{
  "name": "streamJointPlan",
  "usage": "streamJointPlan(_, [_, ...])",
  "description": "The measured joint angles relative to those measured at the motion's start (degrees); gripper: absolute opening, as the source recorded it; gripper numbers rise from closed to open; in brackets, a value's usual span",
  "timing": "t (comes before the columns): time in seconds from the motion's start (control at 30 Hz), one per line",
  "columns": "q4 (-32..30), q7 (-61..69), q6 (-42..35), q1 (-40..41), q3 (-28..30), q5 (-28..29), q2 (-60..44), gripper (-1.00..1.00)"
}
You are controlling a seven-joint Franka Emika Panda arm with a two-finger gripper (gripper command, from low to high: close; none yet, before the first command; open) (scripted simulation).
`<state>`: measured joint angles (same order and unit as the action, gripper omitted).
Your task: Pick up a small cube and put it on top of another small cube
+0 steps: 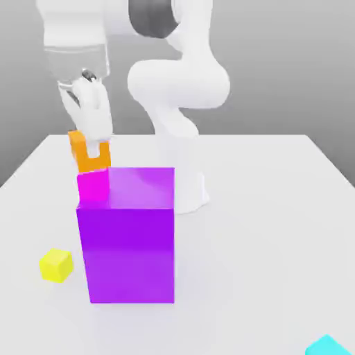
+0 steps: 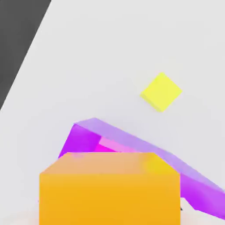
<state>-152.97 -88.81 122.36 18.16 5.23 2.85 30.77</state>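
The small orange cube (image 1: 87,163) rests on top of the magenta-pink cube (image 1: 93,186). That cube sits on a top corner of the tall purple block (image 1: 128,249), at the exterior view's left. My gripper (image 1: 92,147) reaches down from above and stands right at the orange cube, partly covering its front face. In the hand view the orange cube (image 2: 110,189) is very close, with a sliver of the magenta-pink cube (image 2: 110,147) under it and the purple block's top (image 2: 197,189) beyond.
A yellow small cube (image 1: 55,265) lies on the white table (image 1: 263,263) to the exterior view's left of the purple block, and the hand view shows the yellow cube (image 2: 161,92) too. A cyan cube (image 1: 327,345) sits at the front right edge. The arm's white base (image 1: 182,104) stands behind the block.
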Motion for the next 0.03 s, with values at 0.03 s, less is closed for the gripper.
streamJointPlan(0.03, [0.0,0.0,0.0,0.0,0.0,0.0,0.0,1.0])
